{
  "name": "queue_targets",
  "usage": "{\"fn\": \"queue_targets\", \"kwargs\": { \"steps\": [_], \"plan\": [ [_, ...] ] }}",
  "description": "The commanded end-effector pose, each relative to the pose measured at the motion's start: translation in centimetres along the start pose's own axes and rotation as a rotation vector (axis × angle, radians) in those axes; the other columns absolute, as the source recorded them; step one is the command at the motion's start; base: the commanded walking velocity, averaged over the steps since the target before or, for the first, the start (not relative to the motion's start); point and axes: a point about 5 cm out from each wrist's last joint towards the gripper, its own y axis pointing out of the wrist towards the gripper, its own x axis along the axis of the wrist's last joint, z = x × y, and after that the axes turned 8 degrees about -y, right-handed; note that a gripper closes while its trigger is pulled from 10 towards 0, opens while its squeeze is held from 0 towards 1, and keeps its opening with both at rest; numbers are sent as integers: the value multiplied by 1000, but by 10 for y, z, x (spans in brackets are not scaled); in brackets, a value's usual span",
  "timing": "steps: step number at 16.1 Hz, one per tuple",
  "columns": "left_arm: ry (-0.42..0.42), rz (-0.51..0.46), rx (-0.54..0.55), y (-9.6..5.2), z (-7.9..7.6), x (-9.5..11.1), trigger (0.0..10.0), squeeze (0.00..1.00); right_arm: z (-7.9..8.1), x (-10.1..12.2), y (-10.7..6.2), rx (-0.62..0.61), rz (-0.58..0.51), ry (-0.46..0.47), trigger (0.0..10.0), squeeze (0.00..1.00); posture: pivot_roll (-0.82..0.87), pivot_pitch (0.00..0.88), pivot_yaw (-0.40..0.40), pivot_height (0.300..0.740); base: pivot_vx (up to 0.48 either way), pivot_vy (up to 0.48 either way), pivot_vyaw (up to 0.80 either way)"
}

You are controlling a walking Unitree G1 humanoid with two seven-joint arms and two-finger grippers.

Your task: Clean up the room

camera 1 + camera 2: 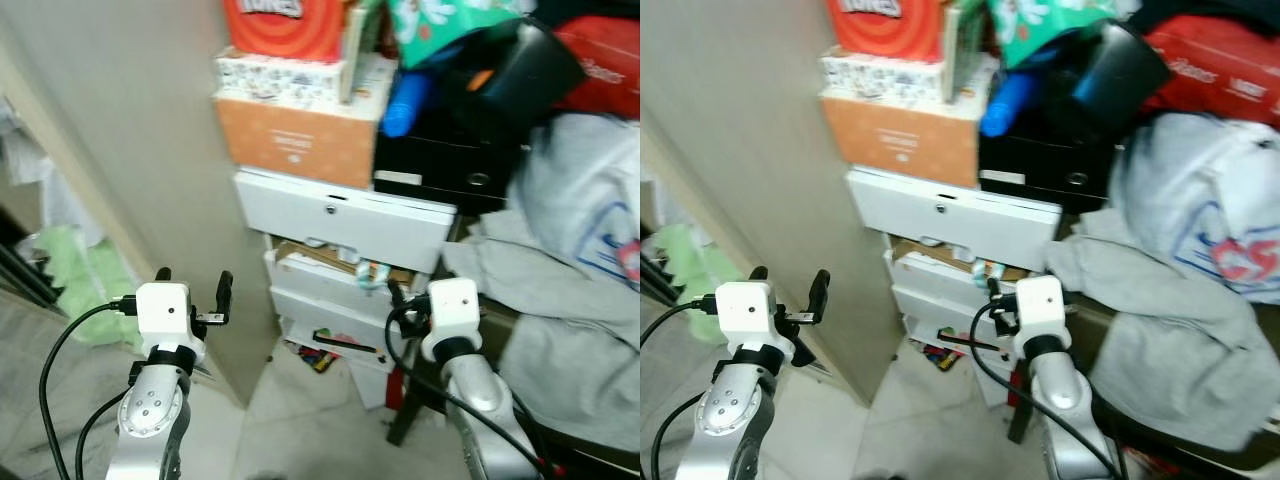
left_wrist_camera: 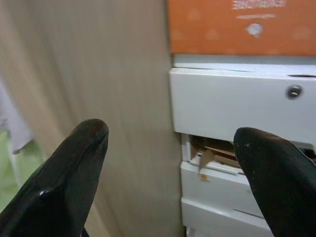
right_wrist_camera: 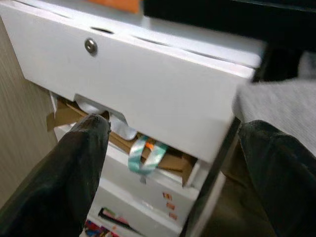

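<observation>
A white drawer unit (image 1: 340, 225) stands against a beige panel (image 1: 130, 130). Its top drawer (image 3: 148, 84) sticks out a little. The drawer below is ajar, with cardboard (image 3: 66, 116) and a teal ribbon (image 3: 145, 155) poking out. My left gripper (image 1: 194, 285) is open and held up left of the unit, facing the panel's edge and the drawers. My right gripper (image 3: 173, 126) is open and close in front of the ajar drawer, empty. A grey sweatshirt (image 1: 570, 270) is heaped at the right.
An orange box (image 1: 295, 140), a patterned box and a red box (image 1: 285, 25) are stacked on the unit. Beside them are a blue item (image 1: 405, 105) and a black box (image 1: 440, 160). Small items (image 1: 318, 358) lie at the unit's foot. A green cloth (image 1: 75, 270) lies at left.
</observation>
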Motion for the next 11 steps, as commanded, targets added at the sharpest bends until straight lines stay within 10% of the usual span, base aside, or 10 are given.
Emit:
{"fn": "queue_targets", "kwargs": {
  "steps": [1, 11],
  "plan": [
    [19, 2, 19, -2, 5, -1, 10000, 0, 7, 2, 1, 19, -4, 13, 10000, 0, -12, 84, 11, 740, 0, 0, 706],
    [31, -16, 50, 2, 6, 0, 10000, 0, 7, 2, 4, 34, -13, 13, 10000, 0, -15, 70, 10, 740, 0, 0, 791]
  ]
}}
